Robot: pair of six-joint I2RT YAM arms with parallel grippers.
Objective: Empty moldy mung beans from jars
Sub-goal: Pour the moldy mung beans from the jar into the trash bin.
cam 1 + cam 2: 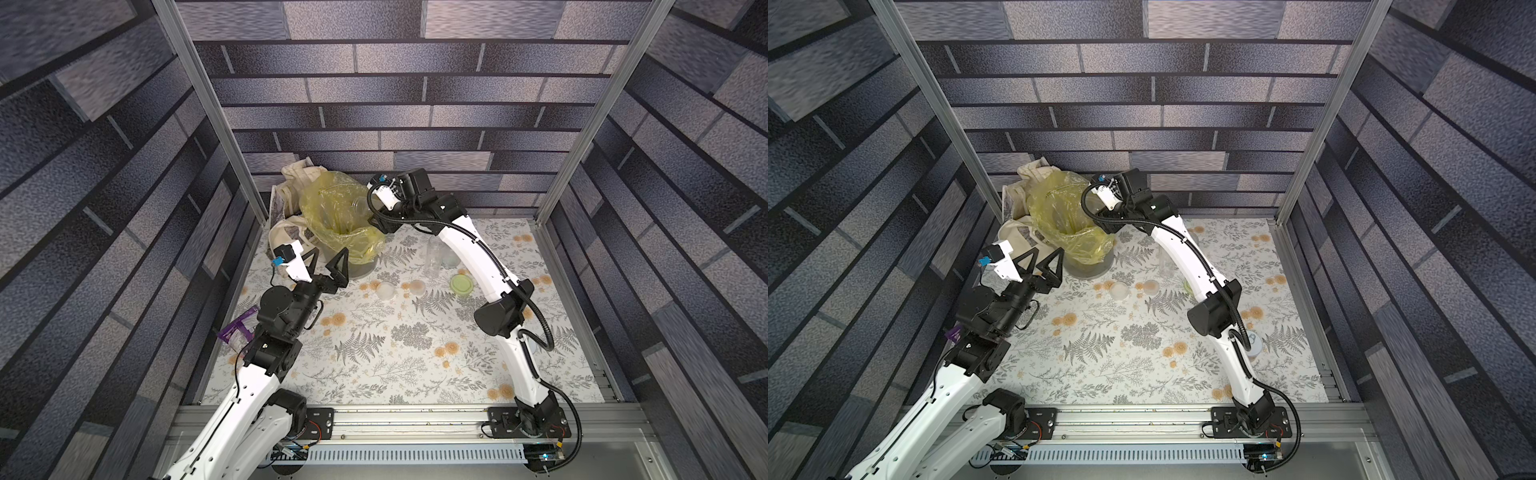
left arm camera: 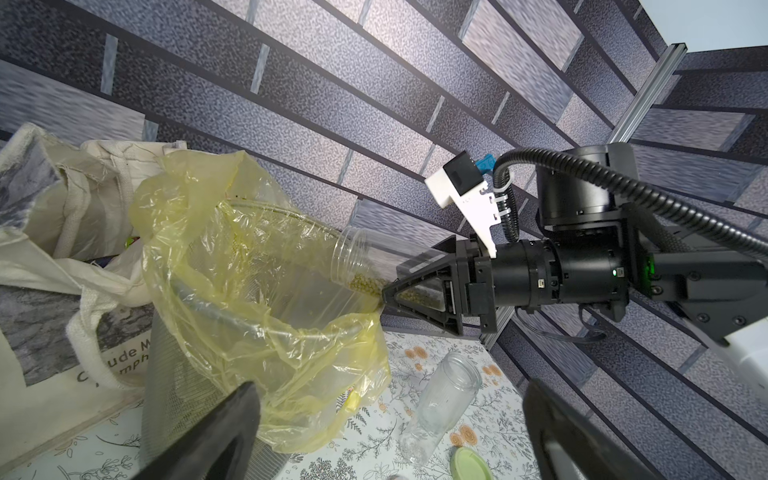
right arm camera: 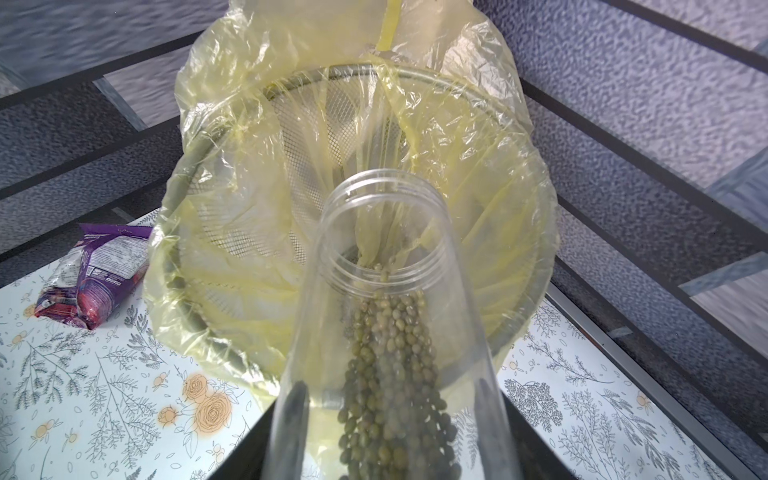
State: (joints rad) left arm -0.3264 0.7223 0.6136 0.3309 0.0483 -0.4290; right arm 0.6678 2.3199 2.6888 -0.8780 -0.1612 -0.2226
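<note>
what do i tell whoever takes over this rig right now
Left gripper: open, empty, near the bin.
Right gripper: shut on a clear jar, tipped mouth-first over the bin.
Mung beans: lying along the jar's lower side up to its mouth.
Done: white lids and green lid off, on the table; tall jar stands empty.
Left: finish this pour; third jar not clearly visible, check it.

Left claw [image 1: 328, 259] spread wide; right claw [image 2: 392, 279] clamped, arm outstretched
</note>
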